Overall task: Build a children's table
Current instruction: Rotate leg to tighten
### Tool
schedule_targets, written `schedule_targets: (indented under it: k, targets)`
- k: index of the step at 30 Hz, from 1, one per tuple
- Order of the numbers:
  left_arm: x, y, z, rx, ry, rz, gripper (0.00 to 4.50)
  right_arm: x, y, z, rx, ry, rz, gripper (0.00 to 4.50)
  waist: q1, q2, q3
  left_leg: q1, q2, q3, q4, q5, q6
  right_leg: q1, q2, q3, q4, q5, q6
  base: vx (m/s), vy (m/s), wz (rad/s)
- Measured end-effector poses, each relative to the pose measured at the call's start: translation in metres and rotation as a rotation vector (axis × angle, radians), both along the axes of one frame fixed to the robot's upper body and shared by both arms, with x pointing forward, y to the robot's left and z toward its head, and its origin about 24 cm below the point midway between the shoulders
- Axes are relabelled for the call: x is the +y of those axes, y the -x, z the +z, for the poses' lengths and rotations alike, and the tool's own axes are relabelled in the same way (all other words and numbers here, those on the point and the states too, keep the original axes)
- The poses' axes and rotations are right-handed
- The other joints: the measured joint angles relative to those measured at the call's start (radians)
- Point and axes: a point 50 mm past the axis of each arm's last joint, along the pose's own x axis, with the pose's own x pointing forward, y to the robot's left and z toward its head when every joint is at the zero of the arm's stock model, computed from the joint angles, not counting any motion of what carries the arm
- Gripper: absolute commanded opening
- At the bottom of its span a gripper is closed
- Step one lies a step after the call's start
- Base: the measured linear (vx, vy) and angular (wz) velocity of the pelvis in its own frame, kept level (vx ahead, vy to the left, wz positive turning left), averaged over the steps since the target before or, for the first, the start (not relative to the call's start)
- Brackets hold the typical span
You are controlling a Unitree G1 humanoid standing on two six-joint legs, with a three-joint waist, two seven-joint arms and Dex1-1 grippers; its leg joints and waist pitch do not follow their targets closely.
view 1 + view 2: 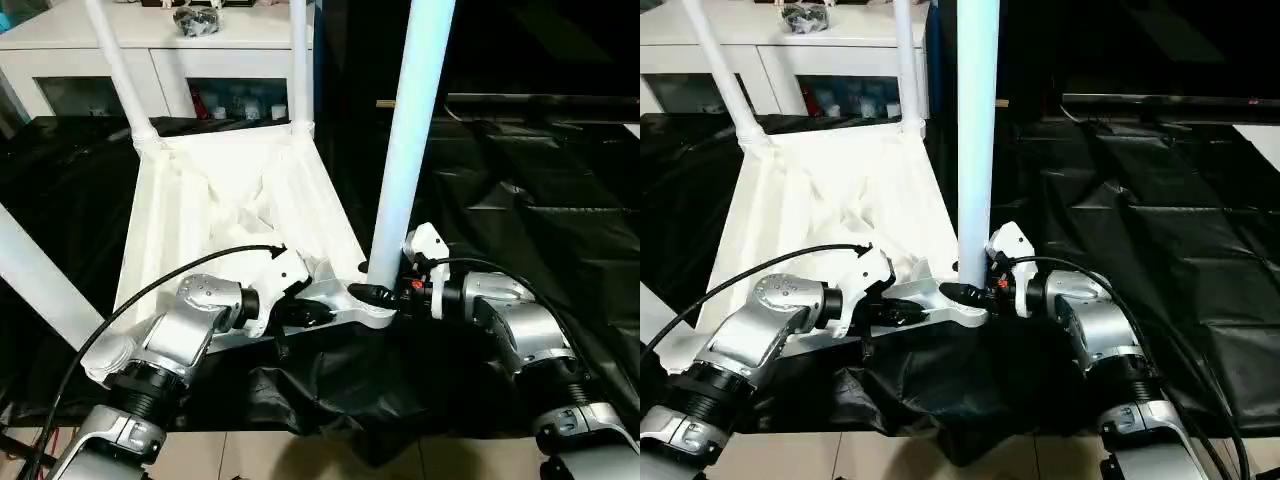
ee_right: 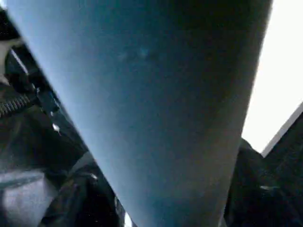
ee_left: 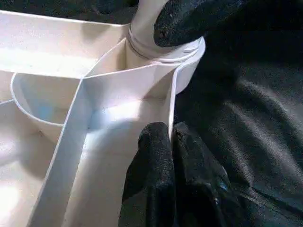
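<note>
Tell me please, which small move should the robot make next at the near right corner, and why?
Probably turn or press the leg a little further into its corner socket. The right gripper is clamped around the leg's base, which already stands upright in the socket, while the left gripper pinches the tabletop rim beside it, steadying it. Whether the leg is fully seated cannot be told.

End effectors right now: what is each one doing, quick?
Left end effector: shut on the tabletop rim.
Right end effector: around the near leg, grip uncertain.
</note>
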Motion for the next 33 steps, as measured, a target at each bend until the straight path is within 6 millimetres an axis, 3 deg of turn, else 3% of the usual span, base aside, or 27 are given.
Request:
schedule_targets:
  k: [6,11,18,20,22,23,25,30,33]
  targets:
    - [-0.008,0.000,0.000,-0.013,0.021,0.002,0.00,-0.008,0.003,0.003,-0.049,0.022,-0.008,2.99,0.004,0.001,0.000,-0.001,0.000,0.001,0.000,0.000,0.000,-0.002,0.000,0.000,0.000,0.003,-0.005,0.000,0.000,0.00]
    - [-0.016,0.005,0.001,-0.027,0.041,-0.025,0.00,-0.038,0.017,0.016,-0.111,0.081,0.008,2.99,0.021,0.009,0.002,-0.005,0.000,0.002,0.000,-0.001,0.005,-0.002,-0.001,0.000,-0.003,0.001,-0.002,0.000,0.000,0.00]
    - [-0.015,0.007,0.000,-0.050,0.049,-0.005,0.00,-0.066,0.024,0.027,-0.128,0.097,-0.061,2.99,0.012,0.008,0.003,-0.005,0.000,0.003,0.001,-0.001,0.008,-0.002,-0.001,0.000,-0.004,0.000,-0.002,0.000,0.000,0.00]
    - [-0.013,0.008,0.000,-0.055,0.048,0.003,0.00,-0.071,0.027,0.029,-0.109,0.085,-0.078,3.36,0.007,0.006,0.004,-0.004,0.000,0.003,0.001,-0.002,0.006,-0.002,-0.001,0.000,-0.003,0.000,-0.001,0.000,0.000,0.00]
    - [-0.013,0.010,0.000,-0.079,0.048,0.010,0.00,-0.073,0.038,0.028,-0.064,0.091,-0.033,3.39,0.009,0.004,0.004,-0.004,0.000,0.002,0.001,-0.002,0.006,-0.002,-0.001,0.000,-0.003,-0.001,0.000,0.000,0.000,0.00]
    - [-0.013,0.011,0.000,-0.087,0.047,0.012,0.00,-0.073,0.041,0.028,-0.045,0.097,-0.012,3.72,0.008,0.004,0.004,-0.004,0.000,0.002,0.001,-0.002,0.007,-0.002,-0.001,0.000,-0.003,-0.001,0.000,0.000,0.000,0.00]
    - [-0.013,0.013,0.000,-0.092,0.054,0.026,0.44,-0.071,0.048,0.027,-0.027,0.106,0.039,3.75,0.006,0.003,0.005,-0.005,0.000,0.003,0.001,-0.001,0.009,-0.002,-0.001,0.000,-0.002,-0.001,0.001,0.000,0.000,0.00]
    - [-0.015,0.020,0.017,-0.132,0.169,0.063,0.78,-0.059,0.051,0.026,-0.014,0.108,0.091,3.75,0.007,-0.016,0.010,-0.005,0.001,0.002,0.001,-0.001,0.007,-0.002,-0.001,-0.001,0.000,-0.002,0.002,0.000,0.000,0.00]
    - [-0.001,0.027,0.026,-0.159,0.209,0.167,1.04,-0.046,0.050,0.023,0.007,0.076,0.109,3.75,-0.003,-0.024,0.012,-0.004,0.001,0.002,0.001,-0.003,0.005,-0.002,-0.001,0.000,0.001,-0.002,0.002,0.000,0.000,0.00]
